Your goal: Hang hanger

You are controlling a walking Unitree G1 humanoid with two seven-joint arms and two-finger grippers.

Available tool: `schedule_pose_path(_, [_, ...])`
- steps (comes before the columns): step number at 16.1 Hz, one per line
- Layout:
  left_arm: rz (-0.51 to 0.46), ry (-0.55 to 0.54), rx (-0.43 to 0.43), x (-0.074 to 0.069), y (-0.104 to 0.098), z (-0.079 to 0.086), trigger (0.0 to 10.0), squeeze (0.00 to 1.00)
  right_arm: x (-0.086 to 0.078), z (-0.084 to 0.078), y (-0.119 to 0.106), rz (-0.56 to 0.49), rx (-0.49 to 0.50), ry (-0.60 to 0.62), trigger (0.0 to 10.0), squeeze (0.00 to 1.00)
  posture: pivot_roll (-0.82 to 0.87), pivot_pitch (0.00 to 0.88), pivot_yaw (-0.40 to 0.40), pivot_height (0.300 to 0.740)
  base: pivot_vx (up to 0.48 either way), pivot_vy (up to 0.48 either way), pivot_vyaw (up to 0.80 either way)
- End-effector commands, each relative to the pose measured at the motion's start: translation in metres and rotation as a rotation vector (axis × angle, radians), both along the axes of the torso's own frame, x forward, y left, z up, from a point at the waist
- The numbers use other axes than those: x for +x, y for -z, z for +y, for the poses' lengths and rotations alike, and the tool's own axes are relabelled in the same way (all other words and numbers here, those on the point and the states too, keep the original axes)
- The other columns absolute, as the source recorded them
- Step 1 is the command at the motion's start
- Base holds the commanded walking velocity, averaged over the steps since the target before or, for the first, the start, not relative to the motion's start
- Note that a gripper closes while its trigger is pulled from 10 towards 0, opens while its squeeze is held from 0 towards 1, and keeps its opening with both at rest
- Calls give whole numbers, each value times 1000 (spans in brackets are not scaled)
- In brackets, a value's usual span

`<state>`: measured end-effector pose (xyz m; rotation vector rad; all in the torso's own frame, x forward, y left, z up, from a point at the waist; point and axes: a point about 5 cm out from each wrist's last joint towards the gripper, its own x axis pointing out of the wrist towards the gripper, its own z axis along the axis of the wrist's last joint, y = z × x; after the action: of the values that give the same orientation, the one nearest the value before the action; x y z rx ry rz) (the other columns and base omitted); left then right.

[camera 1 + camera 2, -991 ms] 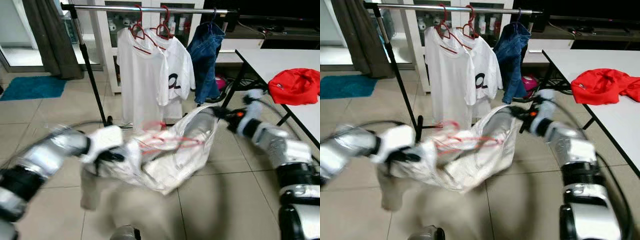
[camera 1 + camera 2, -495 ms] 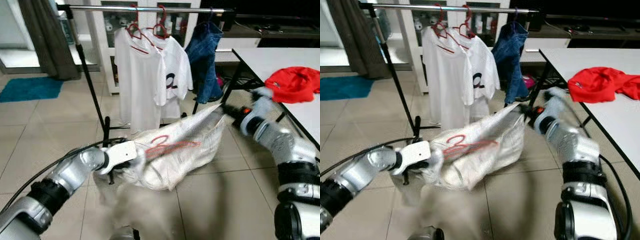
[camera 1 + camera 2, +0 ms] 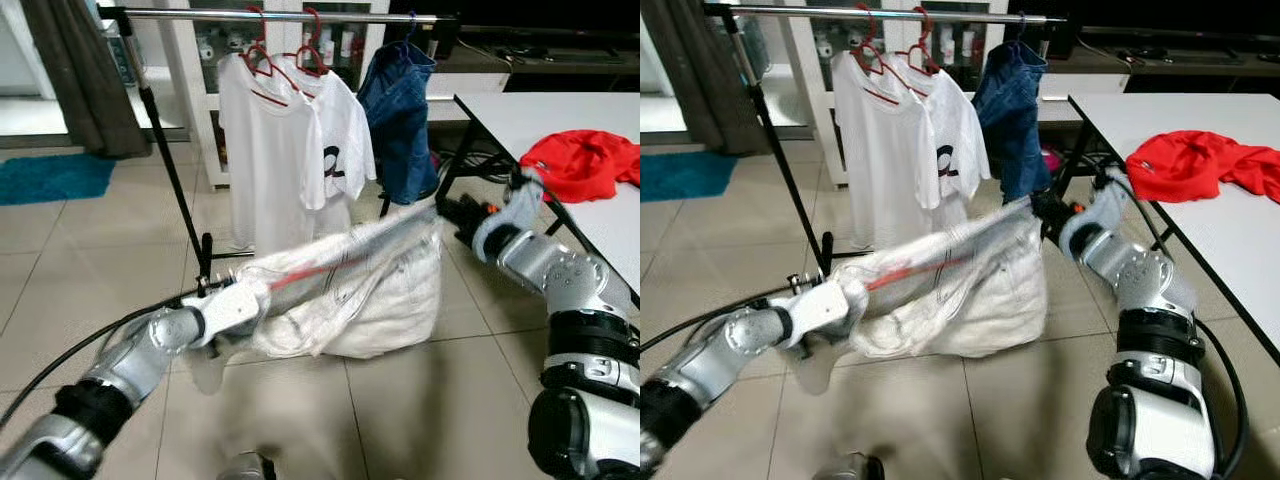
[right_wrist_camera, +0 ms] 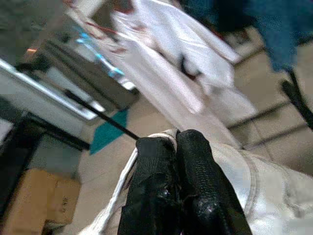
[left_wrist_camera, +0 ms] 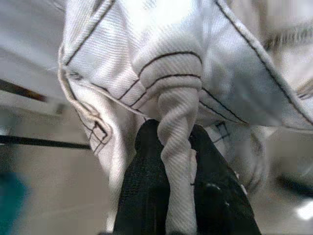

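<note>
A clothes rack point(image 3: 160, 110) is standing on the tiled floor point(image 3: 80, 250), carrying two white shirts point(image 3: 290, 150) on red hangers point(image 3: 262, 55) and a pair of jeans point(image 3: 400, 120). To the right, a white counter point(image 3: 540, 115) is bearing a red garment point(image 3: 585, 160). In front of the rack, a white garment point(image 3: 350, 290) is stretching between both arms above the floor, with a red hanger point(image 3: 305, 272) lying inside its upper edge. The left end effector point(image 5: 173, 147) is gripping a twisted fold of this garment, fingers point(image 5: 215, 186) clamped on either side. The right end effector point(image 4: 173, 144) is pinching the garment's other edge, fingers pressed together on the cloth.
</note>
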<state>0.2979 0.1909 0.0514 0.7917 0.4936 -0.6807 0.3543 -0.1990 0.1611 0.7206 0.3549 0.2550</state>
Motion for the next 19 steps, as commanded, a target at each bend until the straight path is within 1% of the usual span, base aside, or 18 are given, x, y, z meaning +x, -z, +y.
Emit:
schedule_pose_path(1, [14, -31, -148, 10, -12, -7, 0, 0, -3, 0, -13, -47, -6, -10, 0, 0, -28, 0, -65, 740, 0, 0, 0])
schedule_pose_path(2, [19, -47, -184, 12, -14, -9, 0, 0, -4, 1, -13, -46, -13, -15, 0, 0, -29, 0, -64, 740, 0, 0, 0])
schedule_pose_path(3, [49, -119, -345, 21, -21, -13, 0, 0, -7, 3, -14, -44, -24, -24, 0, 0, -31, 0, -59, 740, 0, 0, 0])
schedule_pose_path(4, [57, -141, -411, 24, -24, -14, 0, 0, -10, 3, -15, -47, -29, -33, 0, 0, -33, 0, -56, 740, 0, 0, 0])
schedule_pose_path(5, [88, -151, -497, 30, -30, -14, 0, 0, -15, 4, -18, -56, -41, -47, 0, 0, -39, 0, -48, 740, 0, 0, 0])
schedule_pose_path(6, [136, -154, -498, 34, -32, -9, 0, 0, -19, 4, -20, -70, -67, -63, 0, 0, -43, 0, -42, 740, 0, 0, 0])
schedule_pose_path(7, [161, -142, -436, 34, -30, -4, 0, 0, -21, 3, -23, -80, -87, -64, 0, 0, -47, 0, -36, 740, 0, 0, 0])
schedule_pose_path(8, [160, -119, -381, 34, -30, -2, 0, 0, -23, 2, -25, -93, -116, -67, 0, 0, -51, 0, -32, 740, 0, 0, 0])
schedule_pose_path(9, [184, -40, -319, 32, -28, -3, 0, 0, -24, 3, -29, -116, -155, -74, 0, 0, -58, 0, -25, 740, 0, 0, 0])
schedule_pose_path(10, [222, 32, -320, 29, -27, -9, 0, 0, -25, 5, -32, -124, -157, -77, 0, 0, -61, 0, -23, 740, 0, 0, 0])
schedule_pose_path(11, [261, 85, -362, 27, -28, -20, 0, 0, -25, 8, -32, -126, -154, -80, 0, 0, -61, 0, -23, 740, 0, 0, 0])
schedule_pose_path(12, [290, 114, -383, 26, -27, -29, 0, 0, -26, 13, -34, -129, -148, -90, 0, 0, -65, 0, -22, 740, 0, 0, 0])
schedule_pose_path(13, [299, 116, -377, 27, -24, -34, 0, 0, -27, 17, -36, -133, -141, -102, 0, 0, -65, 0, -25, 740, 0, 0, 0])
schedule_pose_path(15, [339, 99, -321, 27, -12, -43, 0, 0, -28, 23, -40, -144, -137, -126, 0, 0, -65, 0, -27, 740, 0, 0, 0])
schedule_pose_path(16, [361, 82, -256, 24, -2, -46, 0, 0, -28, 23, -44, -151, -133, -126, 0, 0, -66, 0, -30, 740, 0, 0, 0])
schedule_pose_path(17, [367, 48, -222, 24, 2, -44, 0, 0, -27, 22, -46, -158, -139, -121, 0, 0, -72, 0, -26, 740, 0, 0, 0])
schedule_pose_path(19, [380, 49, -169, 22, 7, -41, 0, 0, -26, 19, -49, -165, -140, -110, 0, 0, -73, 0, -26, 740, 0, 0, 0])
